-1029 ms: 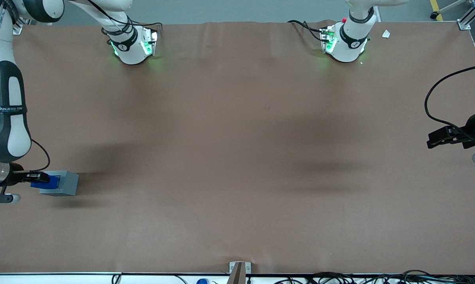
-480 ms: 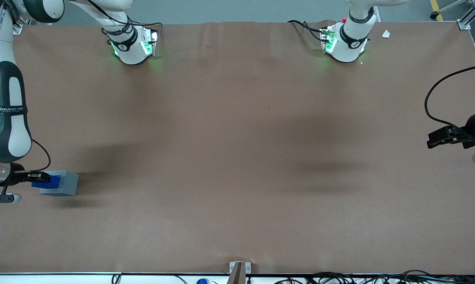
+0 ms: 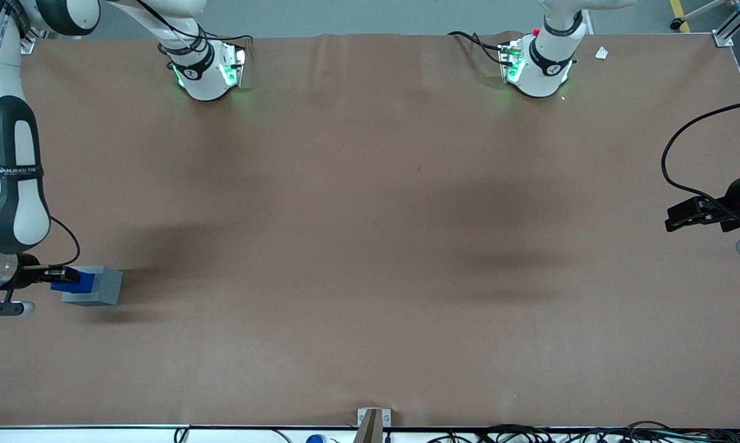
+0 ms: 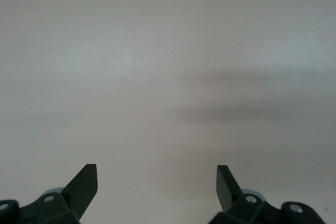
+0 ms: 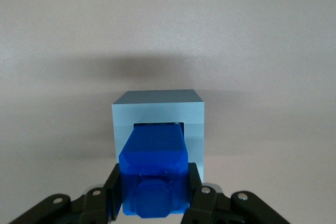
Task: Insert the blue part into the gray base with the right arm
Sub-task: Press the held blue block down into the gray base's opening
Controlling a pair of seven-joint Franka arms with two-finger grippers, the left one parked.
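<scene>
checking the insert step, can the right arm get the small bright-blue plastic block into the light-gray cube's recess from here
Probably yes: the gripper, shut on the blue block, holds its front end at the gray cube's recess, with nothing between them.

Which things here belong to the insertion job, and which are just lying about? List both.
Job:
blue part, partly in the recess, held by the gripper at the working arm's end of the table
gray base
right arm

Lying about:
white scrap near the parked arm's base
cables along the table edge
</scene>
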